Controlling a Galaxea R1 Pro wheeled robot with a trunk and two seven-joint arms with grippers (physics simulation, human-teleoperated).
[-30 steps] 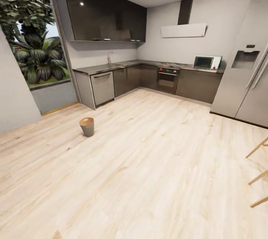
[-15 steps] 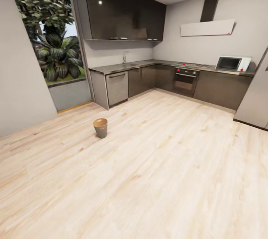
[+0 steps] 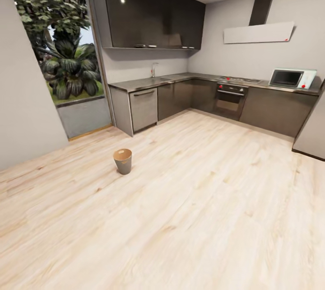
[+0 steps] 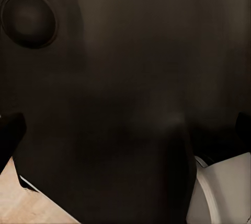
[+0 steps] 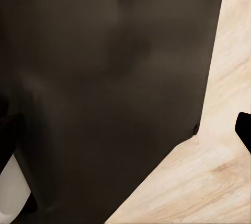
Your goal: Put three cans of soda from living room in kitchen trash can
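Nearest: both wrist views sit close against a dark body panel (image 4: 125, 78) of the robot, with slivers of light wood floor (image 5: 230, 78) at the edges. Dark finger tips (image 4: 9, 135) show at the frame sides in the left wrist view, and one (image 5: 244, 130) in the right wrist view. Nothing visible lies between them, but whether either pair of jaws is open or closed cannot be told from these angles. No soda can is visible in either wrist view.

Mid-distance, head view: bare floor, then the tash can (image 3: 123, 160) standing upright alone on the boards, left of centre, well apart from the cabinets. It is a small round tapered bin, grey outside, tan-brown inside. The interior is partly visible; contents are too small to resolve, so I cannot say whether any can is in it.

Far: window (image 3: 58, 37) with foliage at left, grey dishwasher (image 3: 143, 108), dark lower cabinets, sink tap, oven (image 3: 229, 100), range hood (image 3: 258, 32), microwave (image 3: 289, 78).

Judgement on progress: the robot is in the kitchen facing the bin, not yet at it. No delivery can be confirmed. If it carries a can, the approach and drop remain; otherwise fetching remains.
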